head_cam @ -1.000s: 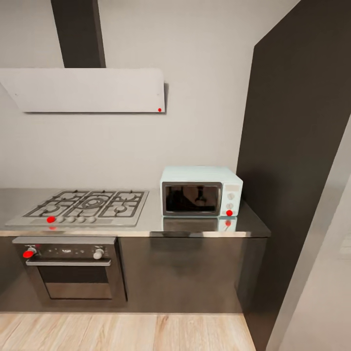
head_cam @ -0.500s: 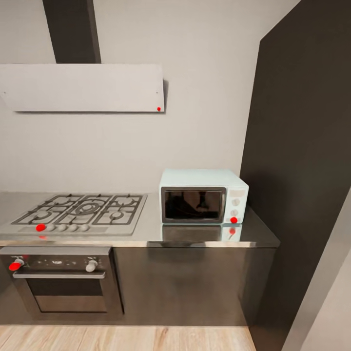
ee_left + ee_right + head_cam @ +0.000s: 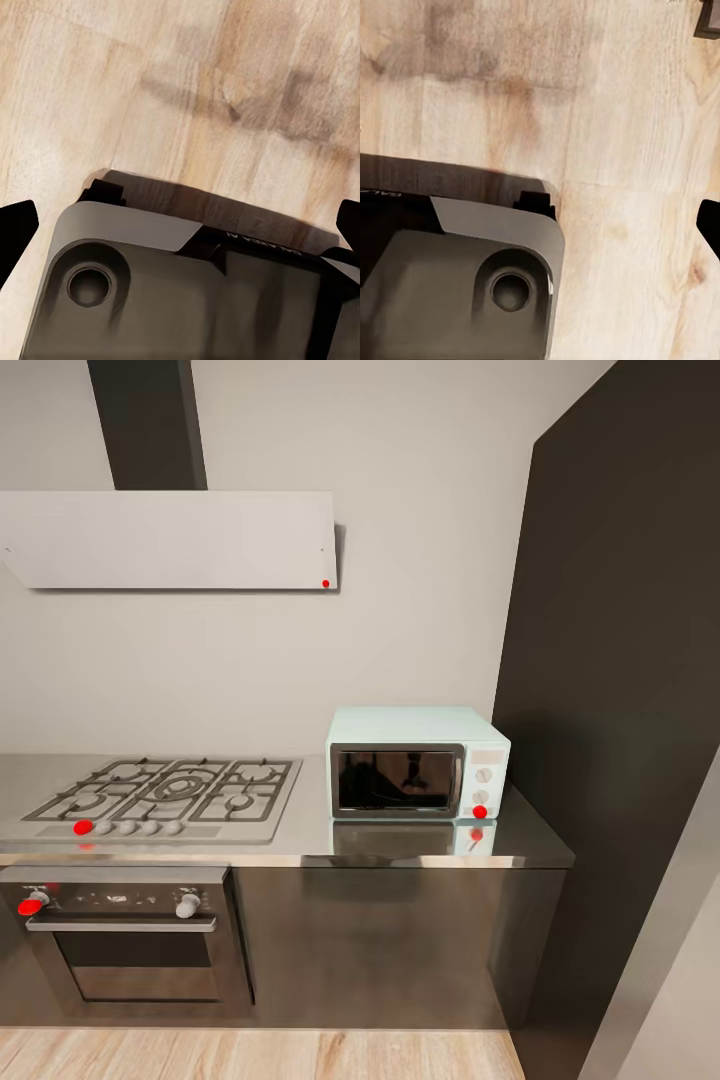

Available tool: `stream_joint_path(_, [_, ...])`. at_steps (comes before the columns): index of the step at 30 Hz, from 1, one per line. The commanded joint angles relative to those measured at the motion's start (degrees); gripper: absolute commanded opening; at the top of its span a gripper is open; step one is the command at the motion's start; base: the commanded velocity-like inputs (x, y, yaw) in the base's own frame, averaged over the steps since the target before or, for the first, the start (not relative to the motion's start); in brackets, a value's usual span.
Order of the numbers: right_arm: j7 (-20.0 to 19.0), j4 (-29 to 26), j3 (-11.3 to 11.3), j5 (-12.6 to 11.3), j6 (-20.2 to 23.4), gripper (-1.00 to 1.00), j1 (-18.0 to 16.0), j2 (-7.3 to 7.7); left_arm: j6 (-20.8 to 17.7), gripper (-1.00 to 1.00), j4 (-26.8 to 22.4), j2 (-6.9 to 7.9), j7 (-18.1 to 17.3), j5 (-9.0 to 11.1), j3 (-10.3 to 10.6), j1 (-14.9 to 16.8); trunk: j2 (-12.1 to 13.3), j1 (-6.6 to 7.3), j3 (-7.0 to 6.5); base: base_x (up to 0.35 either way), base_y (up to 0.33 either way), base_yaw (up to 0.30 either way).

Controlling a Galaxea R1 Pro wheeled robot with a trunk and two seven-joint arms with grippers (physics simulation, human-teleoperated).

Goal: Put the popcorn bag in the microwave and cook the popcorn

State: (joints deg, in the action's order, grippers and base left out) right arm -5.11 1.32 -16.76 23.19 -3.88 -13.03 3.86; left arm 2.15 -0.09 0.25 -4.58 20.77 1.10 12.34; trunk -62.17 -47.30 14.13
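Left gripper [image 3: 180, 225]: dark fingertips sit at the far left and far right edges of the left wrist view, so the jaws stand spread wide, nothing between them. It points down over the grey robot base [image 3: 150, 292] and the light wood floor [image 3: 187, 90].

Right gripper [image 3: 709, 225]: one dark fingertip at the right edge of the right wrist view; the other does not show, so I cannot tell how far it is parted. It also points down at the floor, over the base.

Head view: microwave [image 3: 416, 762], door closed, sits right of centre on the grey countertop [image 3: 400, 840], at its right end beside a dark tall cabinet [image 3: 620, 710]. Gas hob [image 3: 165, 797] lies at left, built-in oven [image 3: 125, 935] below it, hood [image 3: 170, 540] at upper left.
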Motion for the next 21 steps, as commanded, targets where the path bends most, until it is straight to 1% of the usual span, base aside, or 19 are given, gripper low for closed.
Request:
stream_joint_path(1, [-0.4, -0.4, -0.5, 0.4, -0.3, 1.00, -0.1, -0.29, 0.2, 1.00, 0.1, 0.01, -0.3, 0.4, 0.1, 0.1, 0.0, 0.00, 0.07, 0.000, 0.000, 0.000])
stream_joint_path(3, [-0.6, -2.5, -0.5, 0.4, -0.3, 1.00, -0.1, -1.89, 0.2, 1.00, 0.1, 0.06, -0.3, 0.4, 0.1, 0.1, 0.0, 0.00, 0.07, 0.000, 0.000, 0.000])
stream_joint_path(4, [-0.7, -4.6, -0.5, 0.4, -0.2, 1.00, -0.1, -2.95, 0.2, 1.00, 0.1, 0.08, -0.3, 0.5, 0.1, 0.1, 0.0, 0.00, 0.07, 0.000, 0.000, 0.000])
stream_joint_path(6, [-0.8, -7.2, -0.4, 0.4, 0.1, 1.00, -0.1, -3.82, 0.2, 1.00, 0.1, 0.09, -0.3, 0.5, 0.1, 0.1, 0.0, 0.00, 0.07, 0.000, 0.000, 0.000])
stream_joint_path(7, [-0.9, -9.7, -0.1, 0.5, 1.0, 1.00, -0.1, -4.77, 0.2, 1.00, 0.1, 0.09, -0.3, 0.5, 0.1, 0.1, 0.0, 0.00, 0.07, 0.000, 0.000, 0.000])
stream_joint_path(8, [-1.1, -14.2, 1.5, 0.4, 3.8, 1.00, -0.1, -6.45, 0.2, 1.00, 0.1, 0.10, -0.3, 0.5, 0.1, 0.1, 0.0, 0.00, 0.07, 0.000, 0.000, 0.000])
stream_joint_path(9, [-1.2, -16.9, 2.6, 0.4, 5.8, 1.00, -0.1, -7.16, 0.2, 1.00, 0.1, 0.10, -0.3, 0.5, 0.1, 0.1, 0.0, 0.00, 0.07, 0.000, 0.000, 0.000])
stream_joint_path(10, [-1.5, -21.7, 4.4, 0.2, 9.5, 1.00, -0.1, -7.93, 0.2, 1.00, 0.1, 0.05, -0.3, 0.4, 0.1, 0.1, 0.0, 0.00, 0.07, 0.000, 0.000, 0.000])
stream_joint_path(11, [-2.1, -26.4, 5.5, 0.1, 12.9, 1.00, -0.1, -8.48, 0.2, 1.00, 0.1, 0.06, -0.3, 0.4, 0.1, 0.1, 0.0, 0.00, 0.07, 0.000, 0.000, 0.000])
stream_joint_path(14, [-4.8, -36.5, 6.5, -0.1, 19.9, 1.00, -0.1, -9.32, 0.2, 1.00, 0.1, 0.06, -0.3, 0.4, 0.1, 0.1, 0.0, 0.00, 0.07, 0.000, 0.000, 0.000])
stream_joint_path(15, [-7.2, -41.9, 6.6, -0.1, 24.2, 1.00, 0.0, -9.52, 0.2, 1.00, 0.1, 0.05, -0.3, 0.4, 0.1, 0.1, 0.0, 0.00, 0.07, 0.000, 0.000, 0.000])
stream_joint_path(17, [-9.9, -46.8, 6.7, -0.2, 29.2, 1.00, 0.0, -9.60, 0.2, 1.00, 0.1, 0.02, -0.3, 0.4, 0.1, 0.1, 0.0, 0.00, 0.07, 0.000, 0.000, 0.000])
stream_joint_path(18, [-11.5, -50.0, 6.7, -0.2, 33.1, 1.00, -0.5, -9.63, 0.2, 1.00, 0.1, 0.03, -0.2, 0.4, 0.1, 0.1, 0.0, 0.00, 0.07, 0.000, 0.000, 0.000])
stream_joint_path(19, [-12.7, -54.6, 6.7, -0.3, 37.5, 1.00, -1.9, -9.64, 0.2, 1.00, 0.1, 0.03, -0.2, 0.4, 0.1, 0.1, 0.0, 0.00, 0.07, 0.000, 0.000, 0.000])
stream_joint_path(21, [-13.2, -59.2, 6.7, -0.3, 41.0, 1.00, -3.6, -9.65, 0.2, 1.00, 0.1, 0.07, -0.2, 0.4, 0.1, 0.1, 0.0, 0.00, 0.07, 0.000, 0.000, 0.000])
